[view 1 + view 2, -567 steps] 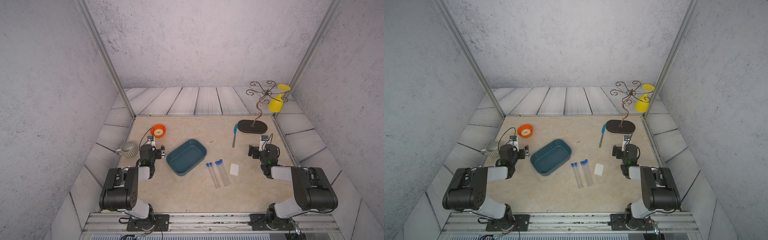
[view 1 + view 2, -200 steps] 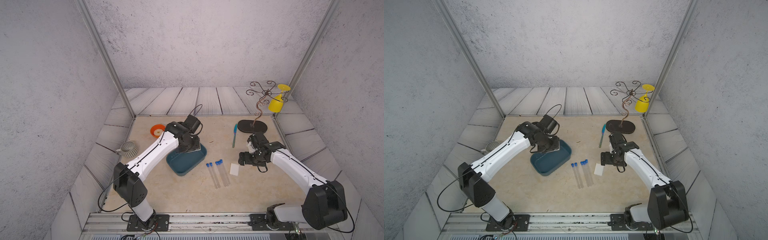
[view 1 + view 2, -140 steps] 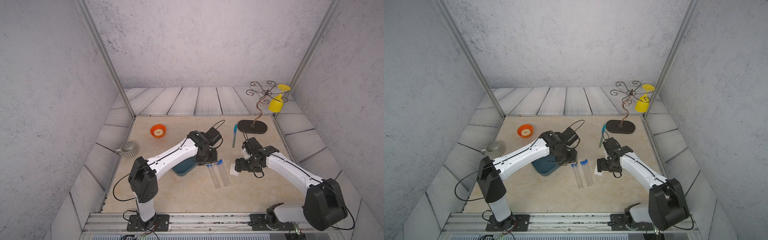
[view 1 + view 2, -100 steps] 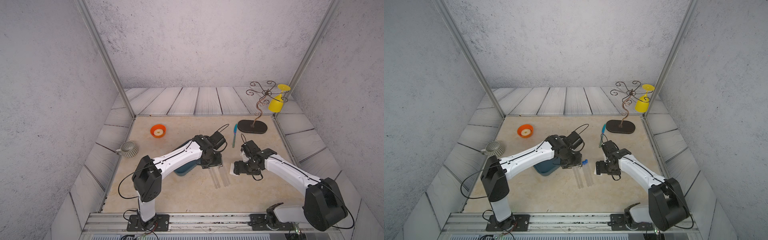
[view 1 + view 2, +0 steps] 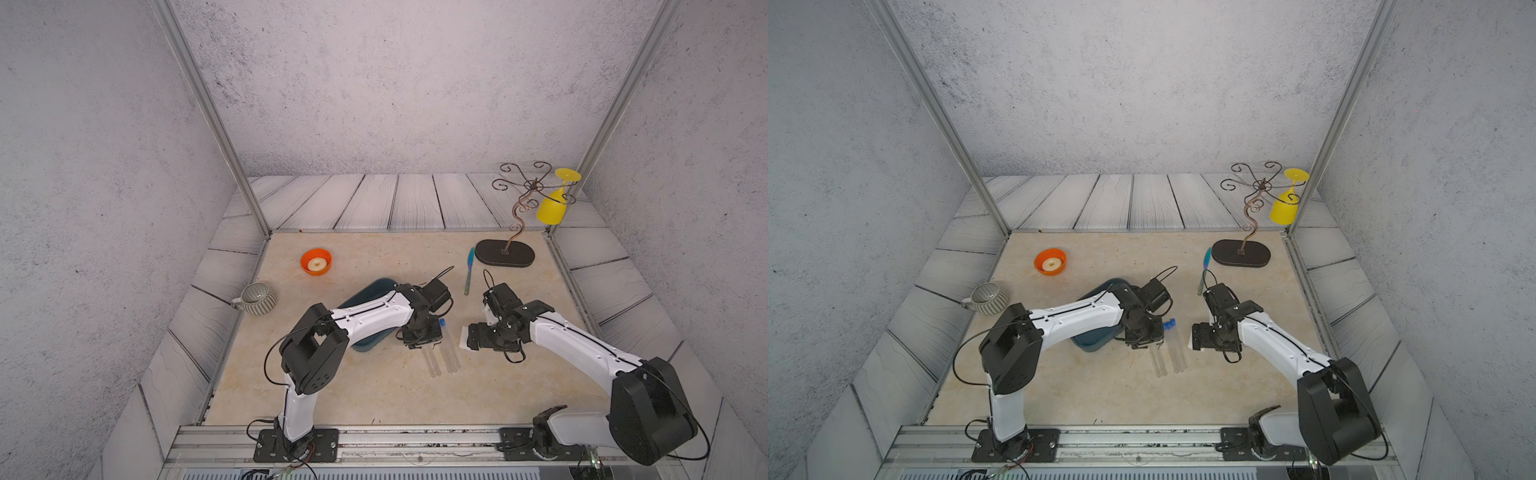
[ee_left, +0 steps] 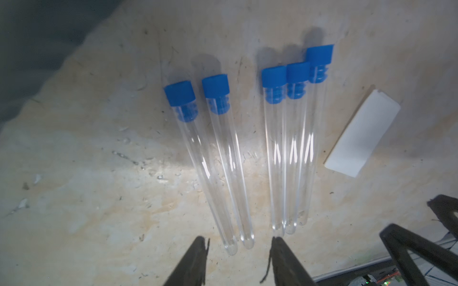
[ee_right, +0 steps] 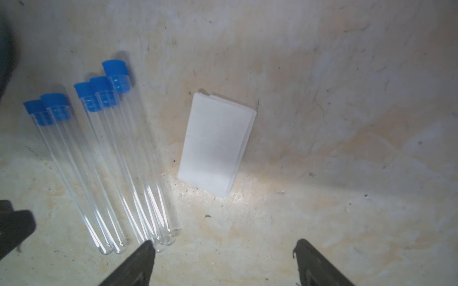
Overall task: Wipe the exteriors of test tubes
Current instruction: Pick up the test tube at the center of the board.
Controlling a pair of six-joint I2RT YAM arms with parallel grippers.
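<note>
Five test tubes (image 5: 450,353) lie flat in lower middle of both top views; left gripper (image 6: 239,239) now hangs over them, jaws narrower than before but empty, & right gripper (image 7: 223,242) is wide above white wipe (image 7: 215,143), so grasping probably comes next.

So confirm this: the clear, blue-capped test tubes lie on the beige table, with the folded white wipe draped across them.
Wrong on the wipe. The folded white wipe lies flat on the beige table beside the clear, blue-capped test tubes, apart from them, not draped across; the right wrist view shows bare surface between. The tubes do lie on the table.
</note>
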